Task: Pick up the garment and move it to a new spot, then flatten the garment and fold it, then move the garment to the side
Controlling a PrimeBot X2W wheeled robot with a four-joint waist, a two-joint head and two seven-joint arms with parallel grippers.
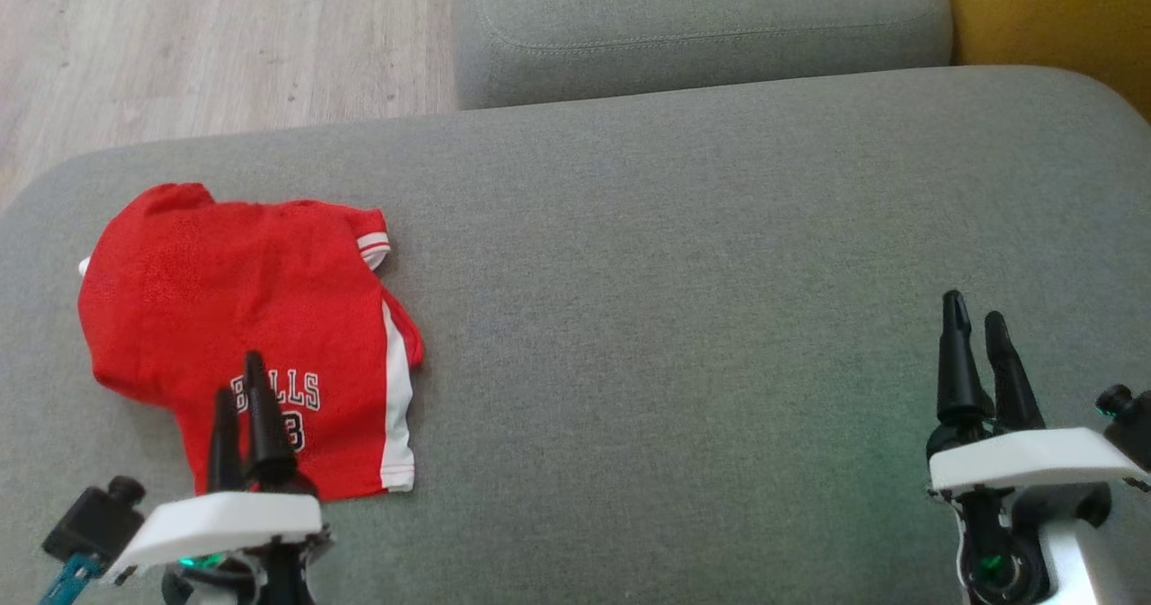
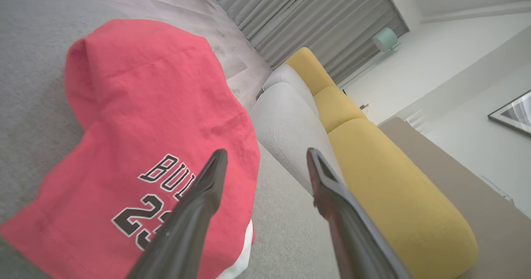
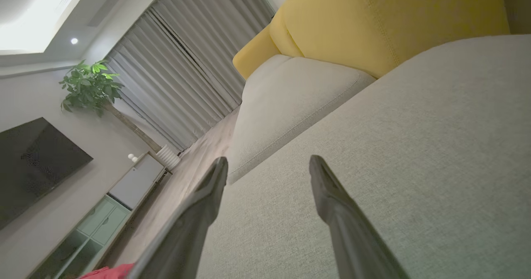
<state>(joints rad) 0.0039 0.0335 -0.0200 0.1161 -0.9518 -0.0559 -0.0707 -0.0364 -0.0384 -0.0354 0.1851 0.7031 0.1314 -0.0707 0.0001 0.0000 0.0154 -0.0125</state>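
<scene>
Head view, garment: the red jersey [image 1: 243, 317] lies rumpled at the left end of the grey seat cushion [image 1: 683, 263]. A white stripe runs down its right side and "BULLS" lettering sits toward the near edge.
Head view, left gripper: the left gripper [image 1: 239, 376] hangs over the jersey's near part, fingers parted with nothing between them. Its dark fingers hide part of the lettering.
Head view, right gripper: the right gripper [image 1: 973, 308] is over bare cushion, well apart from the jersey. Its jaws are spread and empty.
Head view, surroundings: a second grey cushion [image 1: 701, 30] sits beyond the seat. A yellow cushion [image 1: 1052, 12] is at the far right corner, and pale wood floor [image 1: 180, 39] at the far left.
Left wrist view, garment: the jersey is close under the spread fingers, humped into a fold at its far end, with "23" below the lettering. One finger crosses the print.
Left wrist view, room: this angle brings in a grey pleated curtain [image 2: 311, 18], a mint-green round object [image 2: 383, 38] and a framed picture [image 2: 512, 113] on a white wall.
Right wrist view, surface: the fingers stand wide over plain grey fabric, holding nothing. A scrap of the red jersey shows at the bottom left edge.
Right wrist view, room: from here you get a dark television [image 3: 33, 163], a leafy plant [image 3: 89, 86] and a pale green cabinet [image 3: 108, 212], with the curtain behind.
</scene>
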